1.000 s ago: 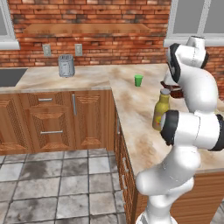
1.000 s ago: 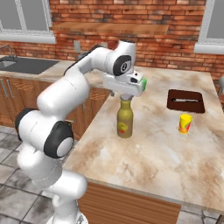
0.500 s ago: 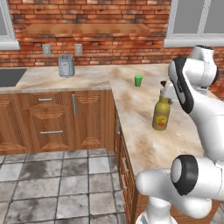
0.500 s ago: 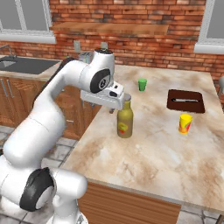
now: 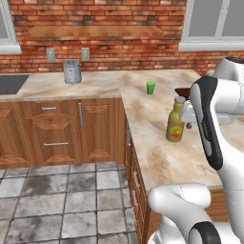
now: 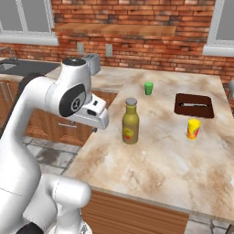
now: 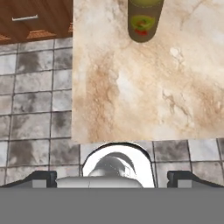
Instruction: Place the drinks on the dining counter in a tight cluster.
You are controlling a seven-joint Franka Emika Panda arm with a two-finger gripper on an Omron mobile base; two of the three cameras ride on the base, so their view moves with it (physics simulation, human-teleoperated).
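Jaws wide, holding nothing; olive-yellow bottle (image 7: 145, 19) upright on the counter (image 7: 144, 96), well ahead of them.

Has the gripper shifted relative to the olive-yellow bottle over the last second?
Yes. In the right base view the gripper, open, was over the olive-yellow bottle; now it sits left of it, toward the counter's near edge, apart from it.

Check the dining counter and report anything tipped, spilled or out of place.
Nothing stands out. The olive-yellow bottle stands upright and capped on the dining counter. The green cup and yellow cup are upright too, and a knife lies flat on the dark board. No spills show.
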